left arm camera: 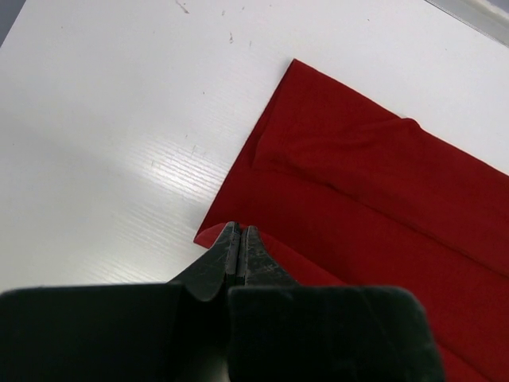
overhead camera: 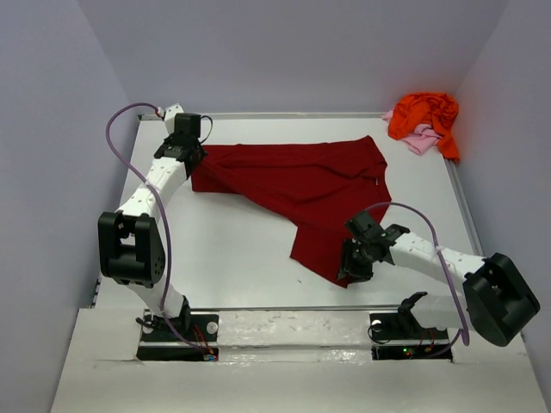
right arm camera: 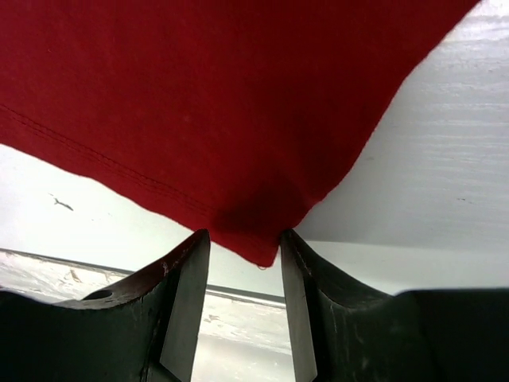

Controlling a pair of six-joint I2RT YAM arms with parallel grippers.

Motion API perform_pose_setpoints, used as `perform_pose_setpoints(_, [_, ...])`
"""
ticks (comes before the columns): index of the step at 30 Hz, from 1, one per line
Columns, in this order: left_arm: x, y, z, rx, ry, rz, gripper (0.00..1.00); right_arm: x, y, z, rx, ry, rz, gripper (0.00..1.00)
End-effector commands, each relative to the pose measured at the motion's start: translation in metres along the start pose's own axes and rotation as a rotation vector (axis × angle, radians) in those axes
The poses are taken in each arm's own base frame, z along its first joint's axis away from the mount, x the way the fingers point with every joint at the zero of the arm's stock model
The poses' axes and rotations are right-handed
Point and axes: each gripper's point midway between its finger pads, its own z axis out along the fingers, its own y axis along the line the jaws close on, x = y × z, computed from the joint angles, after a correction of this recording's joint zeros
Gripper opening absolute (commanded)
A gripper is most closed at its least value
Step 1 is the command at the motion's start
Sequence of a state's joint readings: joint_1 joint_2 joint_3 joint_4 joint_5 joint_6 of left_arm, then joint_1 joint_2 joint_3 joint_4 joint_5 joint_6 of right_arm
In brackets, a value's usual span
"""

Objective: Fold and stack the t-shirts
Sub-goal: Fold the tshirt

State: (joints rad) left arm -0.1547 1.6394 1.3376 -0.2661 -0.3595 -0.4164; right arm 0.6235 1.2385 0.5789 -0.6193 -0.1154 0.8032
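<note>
**Pinned at one corner, bracketed at the other**

Close to the near edge of the worktop (overhead camera: pixel 232 258), right of middle: right claw (right arm camera: pixel 242 239), jaws parted, astride the near corner of the red t-shirt (overhead camera: pixel 301 176) without pinching it, likely placed so as to close on that hem next. Spread slantwise from there toward the far left corner, mostly flat. Near the far left corner: left claw (left arm camera: pixel 240 231), clamped shut on the cloth's edge, seemingly to anchor it for pulling taut. Heaped in the far right corner, well apart from both claws: orange t-shirt (overhead camera: pixel 426 112) bunched with pink t-shirt (overhead camera: pixel 422 140), neither folded.
</note>
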Motion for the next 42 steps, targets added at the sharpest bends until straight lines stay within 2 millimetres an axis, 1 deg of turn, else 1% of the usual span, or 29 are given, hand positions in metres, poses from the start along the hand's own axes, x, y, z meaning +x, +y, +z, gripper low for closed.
perform_pose_setpoints(1, [-0.03, -0.004, -0.01, 0.021, -0.078, -0.035, 0.0, -0.012, 0.007, 0.006, -0.001, -0.05, -0.033, 0.46])
perform_pose_setpoints(4, [-0.03, -0.004, -0.01, 0.02, -0.077, -0.035, 0.0, -0.011, 0.006, 0.008, -0.003, -0.048, -0.026, 0.41])
perform_pose_setpoints(7, [-0.029, -0.004, -0.009, 0.019, -0.074, -0.035, 0.0, -0.01, 0.006, 0.009, -0.011, -0.05, -0.025, 0.14])
perform_pose_setpoints(8, [-0.029, -0.004, -0.009, 0.019, -0.075, -0.034, 0.0, -0.008, 0.005, 0.009, -0.016, -0.046, -0.024, 0.0])
perform_pose_setpoints(12, [-0.028, -0.004, -0.008, 0.017, -0.072, -0.032, 0.0, -0.005, 0.009, 0.005, -0.043, -0.041, -0.018, 0.0])
perform_pose_setpoints(14, [-0.027, -0.003, -0.009, 0.017, -0.07, -0.032, 0.0, -0.007, 0.013, -0.002, -0.066, -0.059, -0.016, 0.0])
perform_pose_setpoints(17, [-0.025, -0.001, -0.009, 0.015, -0.07, -0.03, 0.0, -0.015, 0.02, -0.019, -0.099, -0.113, -0.021, 0.0])
perform_pose_setpoints(18, [-0.023, -0.001, -0.009, 0.013, -0.066, -0.029, 0.0, -0.017, 0.019, -0.025, -0.092, -0.126, -0.029, 0.0])
perform_pose_setpoints(19, [-0.022, 0.0, -0.009, 0.011, -0.066, -0.027, 0.0, -0.026, 0.026, -0.037, -0.116, -0.171, -0.04, 0.0])
perform_pose_setpoints(20, [-0.021, 0.001, -0.009, 0.01, -0.063, -0.027, 0.0, -0.032, 0.02, -0.043, -0.079, -0.21, -0.047, 0.0])
perform_pose_setpoints(22, [-0.019, 0.002, -0.009, 0.008, -0.064, -0.027, 0.0, -0.051, 0.014, -0.056, -0.029, -0.309, -0.058, 0.0])
perform_pose_setpoints(24, [-0.017, 0.002, -0.009, 0.009, -0.059, -0.023, 0.0, -0.089, 0.0, -0.083, 0.077, -0.519, -0.044, 0.0])
perform_pose_setpoints(25, [-0.017, 0.002, -0.009, 0.009, -0.059, -0.023, 0.0, -0.088, -0.001, -0.083, 0.079, -0.519, -0.045, 0.0])
perform_pose_setpoints(26, [-0.016, 0.003, -0.008, 0.005, -0.058, -0.021, 0.0, -0.103, -0.002, -0.094, 0.114, -0.588, -0.026, 0.0])
perform_pose_setpoints(28, [-0.015, 0.002, -0.008, 0.005, -0.056, -0.019, 0.0, -0.116, 0.002, -0.102, 0.127, -0.635, -0.007, 0.0])
perform_pose_setpoints(29, [-0.014, 0.001, -0.007, 0.008, -0.056, -0.018, 0.0, -0.129, 0.011, -0.113, 0.122, -0.677, 0.003, 0.0])
perform_pose_setpoints(30, [-0.014, 0.001, -0.007, 0.006, -0.055, -0.018, 0.0, -0.137, 0.014, -0.109, 0.141, -0.685, 0.006, 0.0])
perform_pose_setpoints(32, [-0.013, 0.001, -0.006, 0.007, -0.054, -0.016, 0.0, -0.153, 0.018, -0.112, 0.177, -0.731, 0.01, 0.0])
perform_pose_setpoints(33, [-0.011, 0.001, -0.006, 0.003, -0.048, -0.011, 0.0, -0.164, 0.025, -0.112, 0.197, -0.745, 0.013, 0.0])
perform_pose_setpoints(34, [-0.01, 0.0, -0.006, 0.004, -0.047, -0.008, 0.0, -0.17, 0.027, -0.113, 0.211, -0.758, 0.016, 0.0])
perform_pose_setpoints(35, [-0.01, 0.001, -0.006, 0.001, -0.048, -0.008, 0.0, -0.178, 0.025, -0.115, 0.245, -0.788, 0.028, 0.0])
perform_pose_setpoints(36, [-0.01, 0.002, -0.007, -0.002, -0.05, -0.006, 0.0, -0.188, 0.032, -0.122, 0.243, -0.818, 0.031, 0.0])
perform_pose_setpoints(39, [-0.009, 0.003, -0.008, -0.008, -0.054, -0.002, 0.0, -0.206, 0.029, -0.124, 0.318, -0.872, 0.047, 0.0])
perform_pose_setpoints(42, [-0.009, 0.002, -0.008, -0.009, -0.057, 0.003, 0.0, -0.224, 0.021, -0.136, 0.387, -0.932, 0.071, 0.0])
